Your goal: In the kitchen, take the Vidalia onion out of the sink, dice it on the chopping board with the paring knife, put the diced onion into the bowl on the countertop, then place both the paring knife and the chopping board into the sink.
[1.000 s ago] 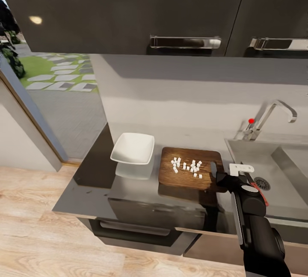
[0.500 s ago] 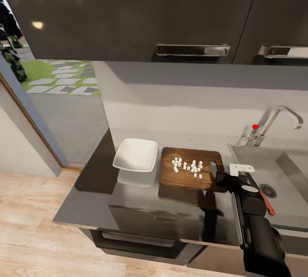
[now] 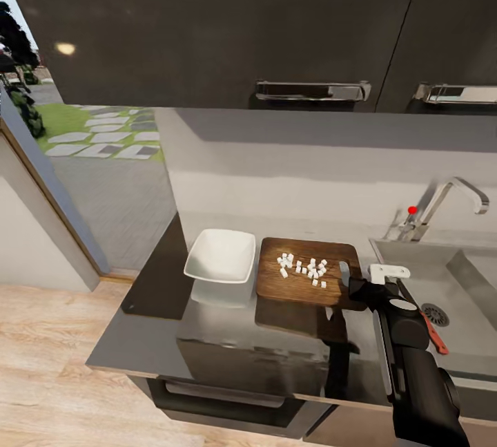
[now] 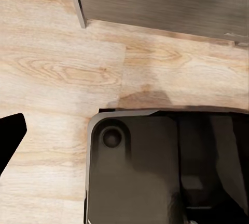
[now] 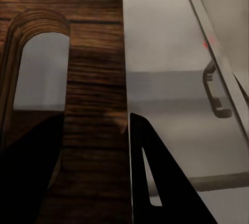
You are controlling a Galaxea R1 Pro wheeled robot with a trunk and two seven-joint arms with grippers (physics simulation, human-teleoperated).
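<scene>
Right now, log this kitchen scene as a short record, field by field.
chopping board: held above the countertop by the right gripper, beside the bowl, slot handle toward the sink
diced onion: small white bits scattered on the board, none visible in the bowl
bowl: white, looks empty
paring knife: lying in the sink near the drain
right gripper: at the board's handle end, one finger in the slot, the other just past the board's edge
left gripper: state cannot be told
</scene>
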